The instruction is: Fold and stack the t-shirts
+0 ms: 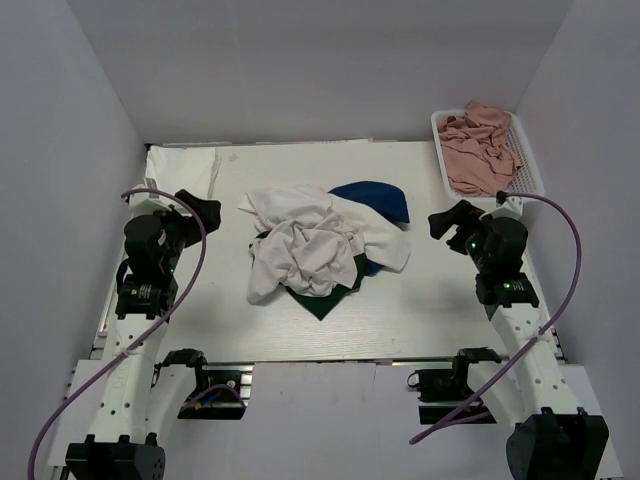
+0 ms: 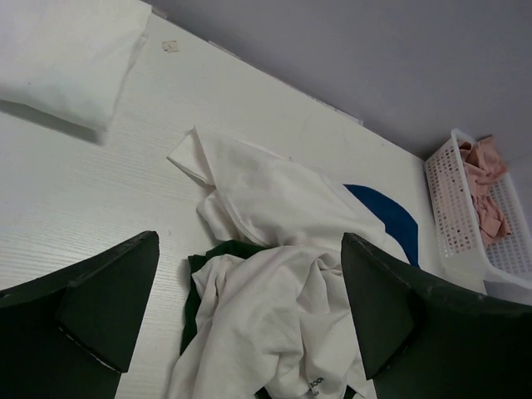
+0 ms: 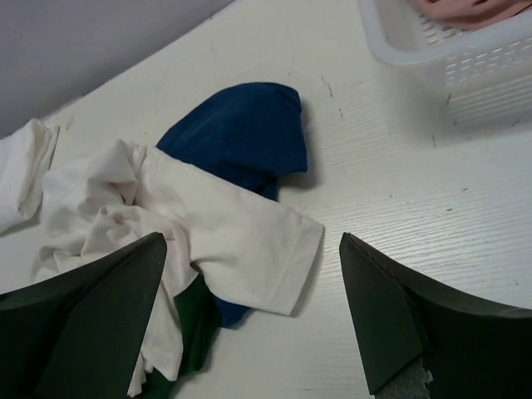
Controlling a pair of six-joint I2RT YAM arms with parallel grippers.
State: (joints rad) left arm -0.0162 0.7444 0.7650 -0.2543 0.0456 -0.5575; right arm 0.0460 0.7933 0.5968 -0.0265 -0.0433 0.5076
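I've got left claw [image 1: 198, 207] and right claw [image 1: 448, 220] spread wide — soft white tee [image 1: 315, 250] crumpled over navy tee [image 1: 378, 198] and green tee [image 1: 322, 303].

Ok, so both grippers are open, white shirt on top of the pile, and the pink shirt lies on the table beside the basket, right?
No: the pink shirt lies inside the basket, not beside it; the top view shows this. The left gripper and right gripper are open, and the white shirt is on top.

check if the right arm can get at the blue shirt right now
Probably yes: the blue shirt pokes out from under the white shirt on the open right tool side, nothing between.
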